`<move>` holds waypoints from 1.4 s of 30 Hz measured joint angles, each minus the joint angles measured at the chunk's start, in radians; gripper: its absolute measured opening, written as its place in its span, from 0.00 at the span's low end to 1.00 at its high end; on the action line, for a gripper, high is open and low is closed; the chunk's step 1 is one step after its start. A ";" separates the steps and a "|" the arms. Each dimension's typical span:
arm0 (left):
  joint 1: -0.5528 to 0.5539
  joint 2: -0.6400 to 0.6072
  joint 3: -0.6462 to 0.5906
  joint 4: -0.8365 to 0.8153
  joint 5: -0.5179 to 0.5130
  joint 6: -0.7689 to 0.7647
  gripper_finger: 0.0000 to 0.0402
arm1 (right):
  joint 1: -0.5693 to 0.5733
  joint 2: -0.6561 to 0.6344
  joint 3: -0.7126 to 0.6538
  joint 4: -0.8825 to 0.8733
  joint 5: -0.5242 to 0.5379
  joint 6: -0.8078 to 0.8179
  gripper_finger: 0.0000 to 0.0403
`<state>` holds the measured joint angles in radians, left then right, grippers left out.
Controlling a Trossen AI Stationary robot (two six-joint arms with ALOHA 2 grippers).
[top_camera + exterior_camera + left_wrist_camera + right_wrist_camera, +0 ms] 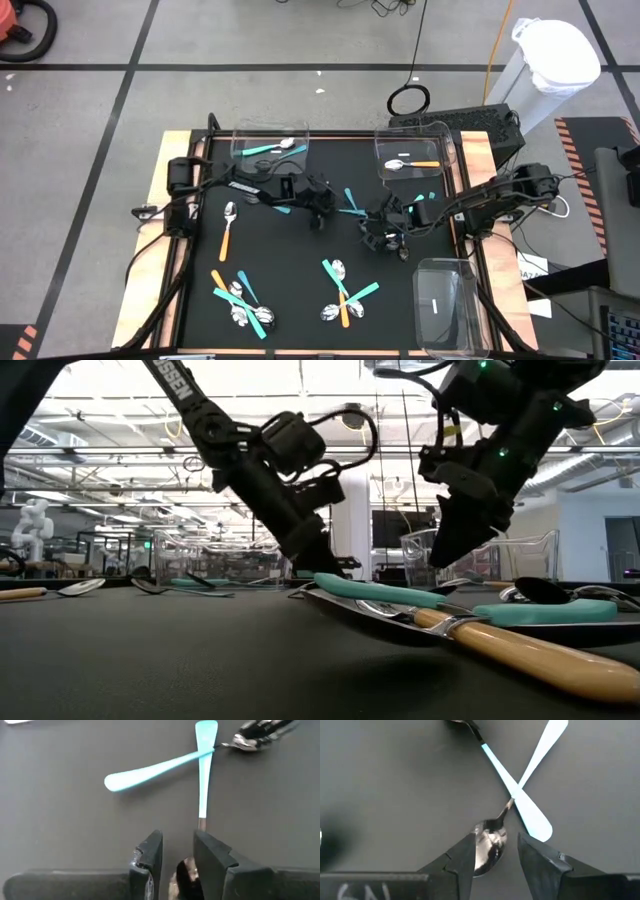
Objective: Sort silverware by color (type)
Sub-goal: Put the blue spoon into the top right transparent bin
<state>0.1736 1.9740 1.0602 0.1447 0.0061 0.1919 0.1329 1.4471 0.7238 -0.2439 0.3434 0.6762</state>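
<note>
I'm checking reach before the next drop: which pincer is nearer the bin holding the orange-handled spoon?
Right. The right pincer sits just below that bin; the left pincer is farther off, toward the table's middle.
</note>
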 joint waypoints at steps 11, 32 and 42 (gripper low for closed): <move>-0.001 0.029 0.002 0.034 0.039 -0.003 0.25 | -0.001 0.000 0.000 0.019 0.000 -0.005 0.35; -0.021 0.058 0.001 0.017 0.110 -0.003 0.36 | -0.003 0.000 0.000 0.061 -0.001 -0.027 0.35; -0.046 0.057 -0.002 0.081 0.040 -0.024 0.03 | -0.002 0.004 0.000 0.231 0.106 -0.012 0.35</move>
<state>0.1272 2.0310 1.0586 0.2259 0.0464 0.1676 0.1310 1.4513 0.7242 -0.0133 0.4495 0.6645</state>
